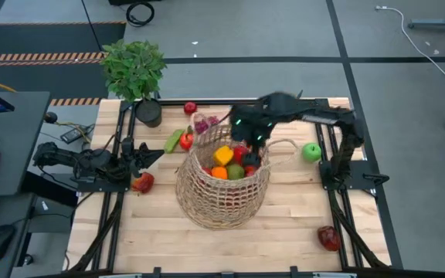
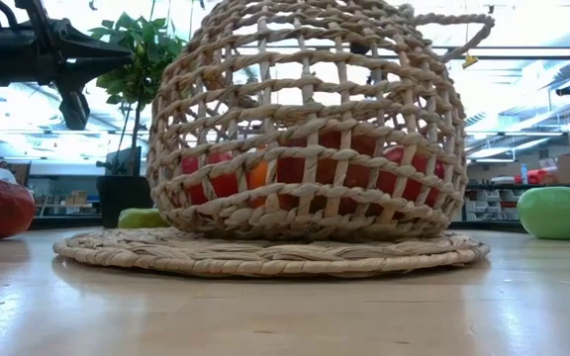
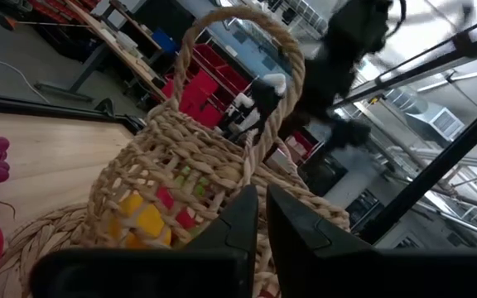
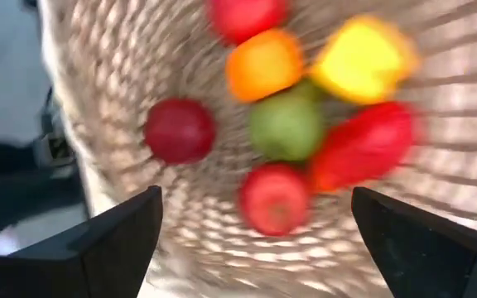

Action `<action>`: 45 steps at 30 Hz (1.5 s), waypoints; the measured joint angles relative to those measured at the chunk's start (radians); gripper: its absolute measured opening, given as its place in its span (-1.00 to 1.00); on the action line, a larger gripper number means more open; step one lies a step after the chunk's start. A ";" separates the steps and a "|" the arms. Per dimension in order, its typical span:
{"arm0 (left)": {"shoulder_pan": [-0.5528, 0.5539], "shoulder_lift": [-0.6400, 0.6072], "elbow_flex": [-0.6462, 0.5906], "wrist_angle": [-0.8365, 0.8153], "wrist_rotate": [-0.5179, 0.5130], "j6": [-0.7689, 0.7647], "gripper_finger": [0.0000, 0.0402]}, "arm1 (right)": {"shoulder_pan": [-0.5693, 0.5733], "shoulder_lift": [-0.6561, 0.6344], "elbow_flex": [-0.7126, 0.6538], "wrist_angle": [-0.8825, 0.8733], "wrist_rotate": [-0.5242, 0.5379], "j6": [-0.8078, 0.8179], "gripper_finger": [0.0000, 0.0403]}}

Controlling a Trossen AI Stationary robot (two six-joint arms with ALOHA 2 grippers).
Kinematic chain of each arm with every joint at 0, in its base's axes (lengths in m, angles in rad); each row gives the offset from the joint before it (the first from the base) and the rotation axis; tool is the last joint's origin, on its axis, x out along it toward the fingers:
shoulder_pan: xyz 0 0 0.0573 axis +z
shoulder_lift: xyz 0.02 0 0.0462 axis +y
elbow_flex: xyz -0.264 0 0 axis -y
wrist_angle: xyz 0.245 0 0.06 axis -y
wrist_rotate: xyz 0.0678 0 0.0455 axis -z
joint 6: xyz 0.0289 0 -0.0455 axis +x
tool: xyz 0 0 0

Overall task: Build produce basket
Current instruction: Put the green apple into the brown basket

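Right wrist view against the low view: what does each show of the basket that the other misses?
Only the right wrist view looks down into the basket, past the open right gripper: a yellow pepper, an orange, a green apple and red pieces lying inside.

Only the low view shows the basket's woven base mat, a green apple on the table outside, and the potted plant behind.

Both show red produce inside the wicker.
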 joint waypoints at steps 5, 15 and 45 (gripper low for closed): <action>0.000 0.000 0.000 0.001 0.000 0.000 -0.82 | -0.088 -0.128 0.000 -0.079 0.117 -0.013 0.96; 0.000 0.000 0.000 0.000 0.000 0.000 -0.82 | -0.353 -0.328 -0.157 -0.115 0.162 -0.022 0.91; 0.000 0.000 0.000 0.001 0.000 0.000 -0.82 | -0.704 -0.371 -1.012 -0.060 0.226 0.060 0.86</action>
